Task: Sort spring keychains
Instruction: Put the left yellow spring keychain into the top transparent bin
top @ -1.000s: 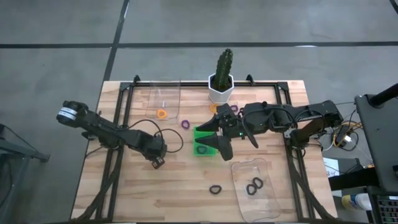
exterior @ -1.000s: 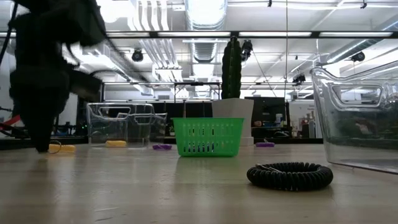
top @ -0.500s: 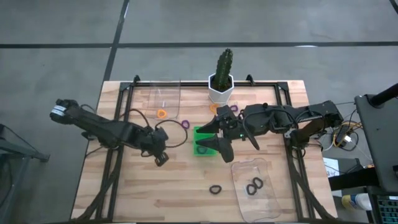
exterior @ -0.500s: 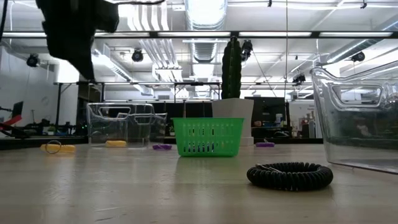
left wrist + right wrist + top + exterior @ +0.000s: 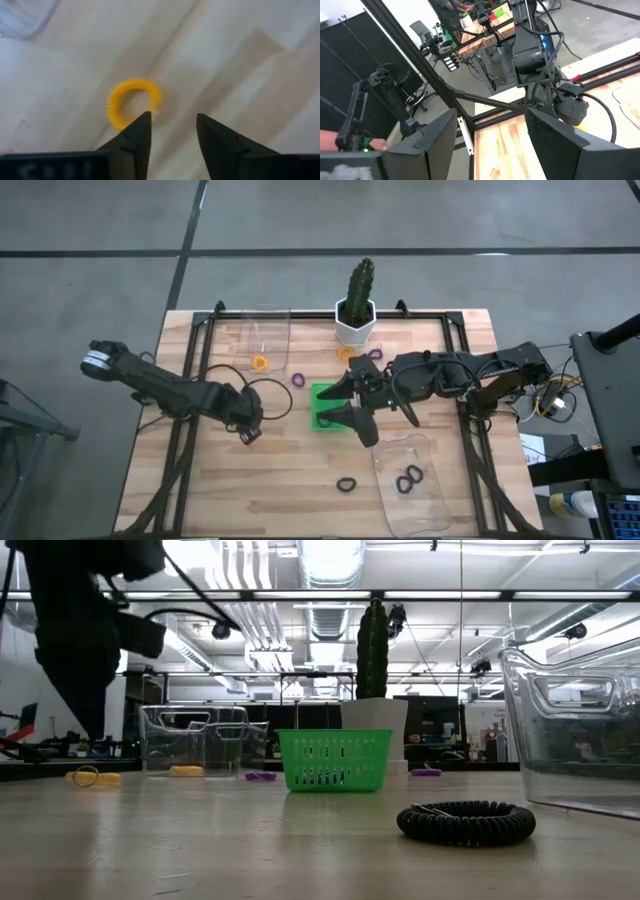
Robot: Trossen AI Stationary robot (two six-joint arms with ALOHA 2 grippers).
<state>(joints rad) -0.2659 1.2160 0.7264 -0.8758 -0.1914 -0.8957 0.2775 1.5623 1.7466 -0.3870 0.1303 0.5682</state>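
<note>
Your left gripper (image 5: 247,432) sits left of centre in the high view, over bare wood, with its fingers (image 5: 134,140) parted a moderate way and nothing between them. In its wrist view an orange keychain (image 5: 134,104) lies flat on the boards just beyond the fingertips, partly behind 1 tip. You have open wood around it toward the lower left of the high view.

Your right gripper (image 5: 352,409) hangs at centre over the green basket (image 5: 322,392), fingers (image 5: 559,141) spread wide and empty.

Count of spring keychains visible from above:
- 3 orange: the one at the left gripper, 1 inside the upper clear tray (image 5: 260,363), and 1 by the pot (image 5: 345,354).
- 2 purple (image 5: 375,355): 1 left of the basket (image 5: 298,379), 1 near the pot.
- 4 black: 1 loose at lower centre (image 5: 346,483), 2 in the lower clear tray (image 5: 410,477) and 1 in the green basket.

You have 2 clear trays: the upper one (image 5: 266,332) at the table's top edge, the lower one (image 5: 428,500) at the bottom right edge. A potted cactus (image 5: 357,305) stands at top centre. Black frame rails (image 5: 196,365) run down both sides of the table (image 5: 250,495), and the left arm's cable (image 5: 272,390) loops between the left gripper and the basket.
</note>
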